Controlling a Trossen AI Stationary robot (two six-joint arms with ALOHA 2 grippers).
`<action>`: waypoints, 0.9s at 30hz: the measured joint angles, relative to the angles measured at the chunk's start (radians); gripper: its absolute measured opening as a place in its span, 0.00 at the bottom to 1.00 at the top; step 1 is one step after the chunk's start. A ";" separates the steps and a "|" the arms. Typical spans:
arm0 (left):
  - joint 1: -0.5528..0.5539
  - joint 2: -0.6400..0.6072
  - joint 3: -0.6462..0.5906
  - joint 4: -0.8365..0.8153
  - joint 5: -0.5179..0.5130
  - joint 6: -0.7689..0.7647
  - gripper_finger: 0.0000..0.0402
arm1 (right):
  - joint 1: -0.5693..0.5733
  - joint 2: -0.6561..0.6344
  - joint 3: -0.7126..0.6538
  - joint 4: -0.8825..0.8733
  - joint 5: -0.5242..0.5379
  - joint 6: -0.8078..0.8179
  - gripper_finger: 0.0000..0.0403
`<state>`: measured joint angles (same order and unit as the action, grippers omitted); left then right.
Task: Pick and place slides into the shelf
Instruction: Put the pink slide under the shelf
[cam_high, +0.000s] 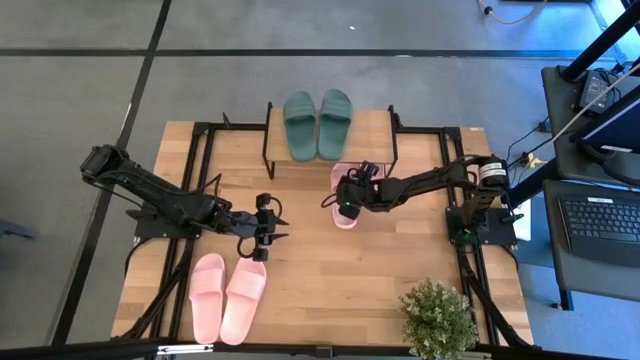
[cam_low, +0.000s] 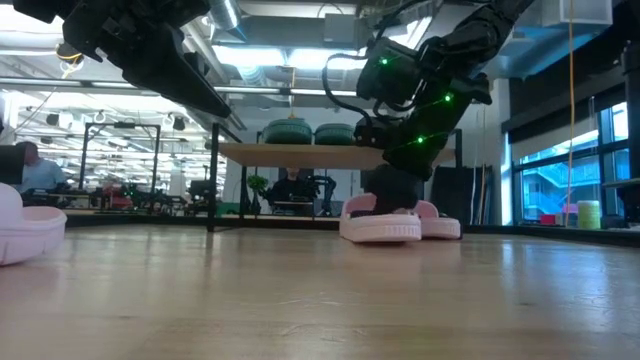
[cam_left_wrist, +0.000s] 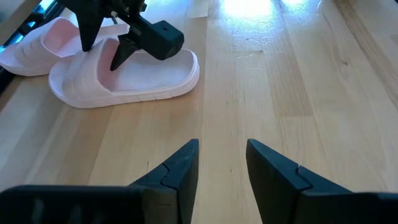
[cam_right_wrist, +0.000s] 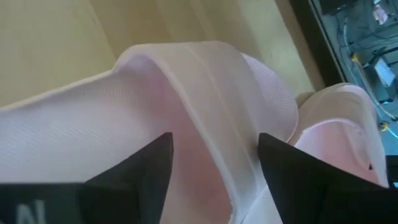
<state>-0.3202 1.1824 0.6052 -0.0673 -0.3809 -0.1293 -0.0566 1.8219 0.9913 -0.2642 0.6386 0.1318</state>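
Observation:
Two dark green slides (cam_high: 317, 123) lie side by side on top of the shelf (cam_high: 370, 135). In front of the shelf, two light pink slides (cam_left_wrist: 124, 74) rest on their soles on the table. My right gripper (cam_right_wrist: 214, 155) is over the nearer one (cam_high: 345, 215), slanting down, open, one finger on each side of its strap (cam_right_wrist: 211, 106). Another pink pair (cam_high: 227, 295) lies at the near left. My left gripper (cam_high: 275, 227) hovers open over bare table between the two pairs, with nothing between its fingers (cam_left_wrist: 180, 168). My right gripper straddles the pink slide's wide strap (cam_right_wrist: 217, 124) with its fingers spread, coming slantwise from above and from the table's right. Whether either finger touches the strap, I cannot tell. The slide sits flat on the table.
A potted plant (cam_high: 437, 318) stands at the near right corner. The shelf's black legs (cam_high: 267, 150) rise at the far middle. Black frame rails (cam_high: 200, 160) run along both sides of the table. Bare tabletop (cam_high: 350, 280) lies at the near middle.

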 joint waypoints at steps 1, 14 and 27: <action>0.000 0.000 0.000 0.000 0.000 0.000 0.31 | 0.000 -0.002 0.000 -0.001 -0.012 0.005 0.58; 0.000 0.000 0.000 -0.003 0.000 0.000 0.31 | 0.032 -0.002 0.036 -0.034 -0.050 0.020 0.58; 0.000 0.000 0.000 -0.003 0.000 0.000 0.31 | 0.039 -0.002 0.079 -0.148 -0.044 0.073 0.58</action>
<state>-0.3202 1.1825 0.6052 -0.0703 -0.3805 -0.1295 -0.0181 1.8198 1.0706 -0.4121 0.5948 0.2045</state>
